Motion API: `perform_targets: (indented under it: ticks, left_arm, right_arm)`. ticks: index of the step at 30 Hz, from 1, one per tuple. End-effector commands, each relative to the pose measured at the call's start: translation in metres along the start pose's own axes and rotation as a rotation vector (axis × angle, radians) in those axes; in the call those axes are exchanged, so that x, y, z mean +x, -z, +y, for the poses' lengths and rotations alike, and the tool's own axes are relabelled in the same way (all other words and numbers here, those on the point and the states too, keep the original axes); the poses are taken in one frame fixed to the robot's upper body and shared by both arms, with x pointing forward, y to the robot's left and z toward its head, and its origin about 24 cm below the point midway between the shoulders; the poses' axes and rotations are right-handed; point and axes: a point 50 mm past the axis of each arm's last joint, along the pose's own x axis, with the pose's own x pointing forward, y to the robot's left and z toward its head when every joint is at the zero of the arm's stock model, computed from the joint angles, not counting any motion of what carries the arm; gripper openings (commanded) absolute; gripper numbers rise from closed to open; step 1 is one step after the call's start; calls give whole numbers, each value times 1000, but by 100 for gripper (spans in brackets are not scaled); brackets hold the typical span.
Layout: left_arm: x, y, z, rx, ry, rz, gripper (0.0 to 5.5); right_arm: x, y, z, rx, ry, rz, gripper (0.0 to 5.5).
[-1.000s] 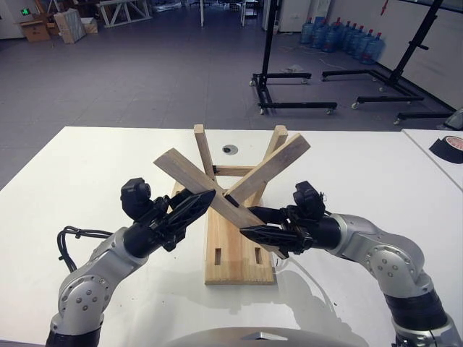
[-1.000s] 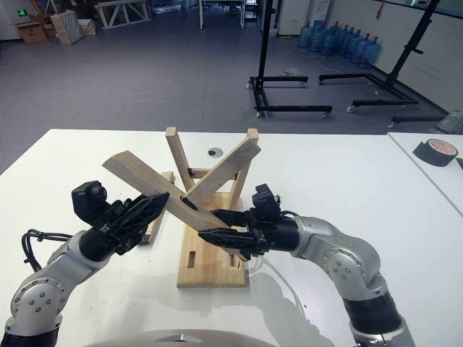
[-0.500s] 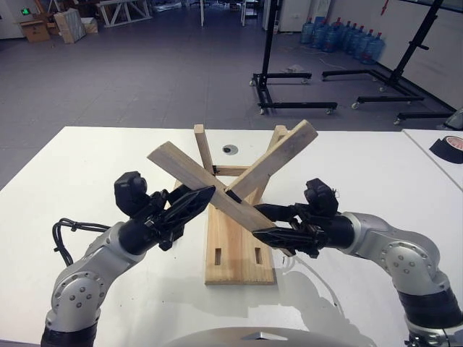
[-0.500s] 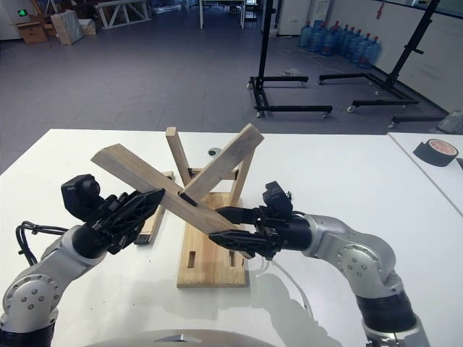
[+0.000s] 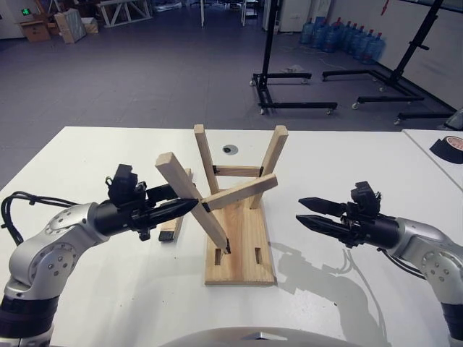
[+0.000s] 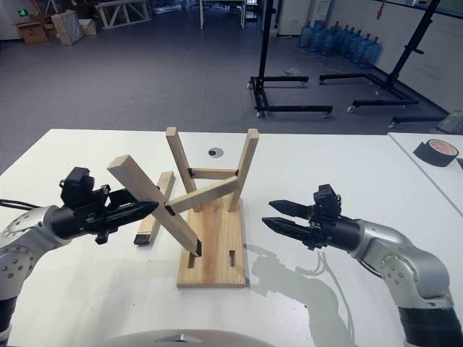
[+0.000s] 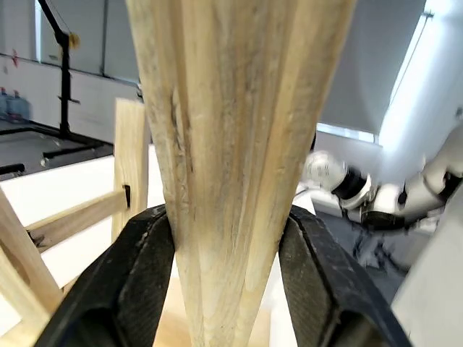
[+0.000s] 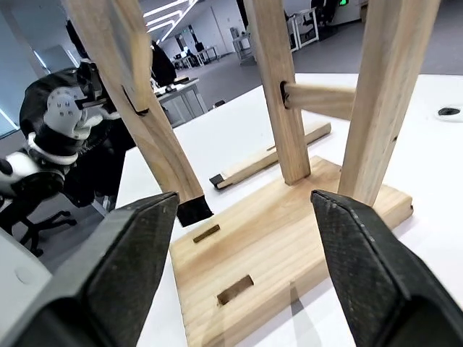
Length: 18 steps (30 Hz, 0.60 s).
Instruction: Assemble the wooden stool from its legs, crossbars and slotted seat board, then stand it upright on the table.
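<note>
The slotted seat board (image 5: 242, 249) lies flat on the white table (image 5: 347, 155). At its far end two legs (image 5: 205, 152) joined by a crossbar (image 5: 237, 171) stand upright. My left gripper (image 5: 189, 205) is shut on a tilted leg (image 7: 231, 144) whose lower end hovers just above the board by a slot (image 8: 206, 233). From that leg a second wooden bar (image 5: 242, 191) slants up to the right, its end free in the air short of the standing frame. My right gripper (image 6: 268, 213) hovers open to the right of the board and holds nothing.
A loose wooden piece (image 5: 176, 215) lies on the table left of the board. A round hole (image 5: 230, 150) sits behind the stool parts. A roll of black tape (image 5: 450, 144) rests on the neighbouring table at the right. Black cable (image 5: 16, 199) loops at my left arm.
My right gripper let go of the crossed leg pair and drew back to the right. The left gripper pulled back left, lowering the pair so its end hovers just above the seat board.
</note>
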Motion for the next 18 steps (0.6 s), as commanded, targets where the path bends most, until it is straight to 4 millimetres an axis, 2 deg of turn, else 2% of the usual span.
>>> perform_targets:
  ticks: [1, 10, 15, 18]
  left_arm:
    - [2, 8, 4, 12, 31, 95, 204]
    - [4, 1, 11, 84, 63, 216, 204]
    - [4, -3, 8, 104, 91, 262, 204]
    - [5, 2, 8, 102, 94, 300, 204]
  right_arm:
    - [4, 8, 2, -7, -2, 30, 335]
    - [9, 13, 3, 31, -4, 19, 335]
    - [37, 14, 16, -52, -65, 92, 335]
    - [57, 31, 12, -139, -17, 203, 335]
